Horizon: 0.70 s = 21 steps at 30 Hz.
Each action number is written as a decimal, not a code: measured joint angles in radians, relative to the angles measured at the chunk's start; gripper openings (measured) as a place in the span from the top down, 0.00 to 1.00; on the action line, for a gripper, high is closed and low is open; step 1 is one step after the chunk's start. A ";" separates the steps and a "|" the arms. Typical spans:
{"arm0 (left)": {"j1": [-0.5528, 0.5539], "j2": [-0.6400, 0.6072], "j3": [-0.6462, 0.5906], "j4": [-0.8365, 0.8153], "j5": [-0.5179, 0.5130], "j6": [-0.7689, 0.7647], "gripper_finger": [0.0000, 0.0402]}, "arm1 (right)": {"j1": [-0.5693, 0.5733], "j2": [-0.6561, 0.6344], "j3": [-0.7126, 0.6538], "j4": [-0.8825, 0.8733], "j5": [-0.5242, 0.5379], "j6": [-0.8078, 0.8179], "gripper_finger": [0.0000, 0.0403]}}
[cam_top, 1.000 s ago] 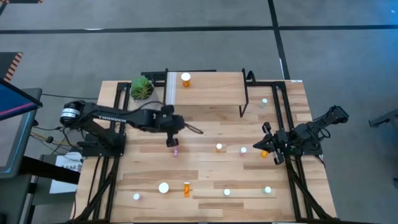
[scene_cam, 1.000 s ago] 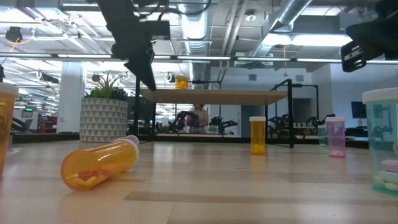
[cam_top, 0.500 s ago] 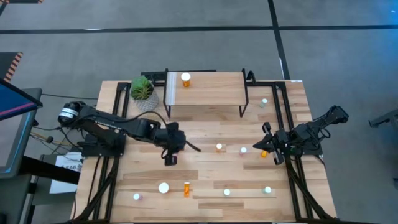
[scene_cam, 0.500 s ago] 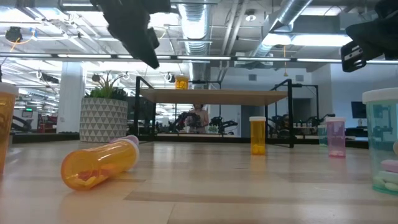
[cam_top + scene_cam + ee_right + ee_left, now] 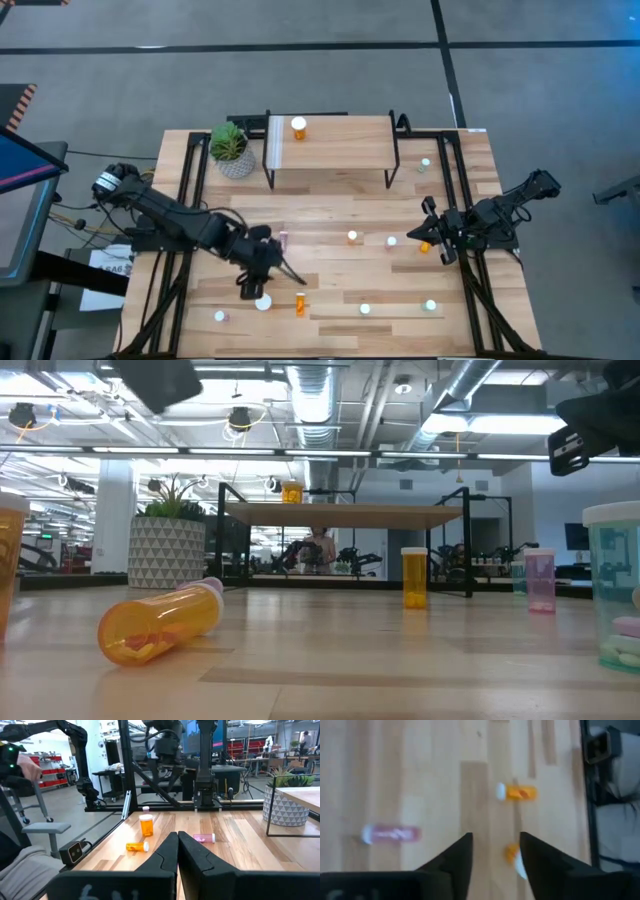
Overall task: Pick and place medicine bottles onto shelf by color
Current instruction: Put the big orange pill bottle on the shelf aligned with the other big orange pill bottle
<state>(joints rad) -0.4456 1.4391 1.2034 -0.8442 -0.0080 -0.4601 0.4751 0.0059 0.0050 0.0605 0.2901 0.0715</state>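
Observation:
My left gripper (image 5: pixel 250 287) is open and empty, well above the near left part of the table. Its fingers (image 5: pixel 463 856) point down above and beside a larger upright orange bottle with a white cap (image 5: pixel 263 301), which shows partly behind one finger in the left wrist view (image 5: pixel 511 854). An orange bottle (image 5: pixel 300 304) and a pink one (image 5: pixel 283 240) lie on their sides nearby. The shelf (image 5: pixel 345 150) stands at the far middle, with one orange bottle (image 5: pixel 299 126) upright on it. My right gripper (image 5: pixel 432 236) is shut and empty at the right edge.
More small bottles stand around the table: orange (image 5: pixel 352 237), pink (image 5: pixel 391 241), teal (image 5: pixel 425 164), two near the front edge (image 5: pixel 365 309) (image 5: pixel 430 306) and a pink one at the front left (image 5: pixel 220 316). A potted plant (image 5: pixel 229 145) stands left of the shelf.
My left gripper has gone from just in front of the shelf toward the table's near edge and a little left, passing over the lying pink bottle, to the larger orange bottle. The bottles have kept their places.

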 joint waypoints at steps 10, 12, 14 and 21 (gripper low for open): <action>-0.106 0.002 0.000 -0.012 -0.041 -0.082 0.35 | 0.000 0.000 0.000 0.000 0.000 0.000 0.92; -0.115 0.002 0.000 -0.011 -0.049 -0.080 0.34 | 0.000 0.000 0.000 0.000 0.000 0.000 0.92; -0.119 0.020 0.000 0.006 -0.049 -0.080 0.34 | 0.000 0.000 0.000 0.000 0.000 0.000 0.92; -0.141 0.170 0.005 -0.016 0.015 0.012 0.34 | 0.000 0.000 0.000 0.000 0.000 0.000 0.92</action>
<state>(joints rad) -0.5870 1.6095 1.2081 -0.8598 0.0074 -0.4480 0.4751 0.0061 0.0051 0.0605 0.2901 0.0715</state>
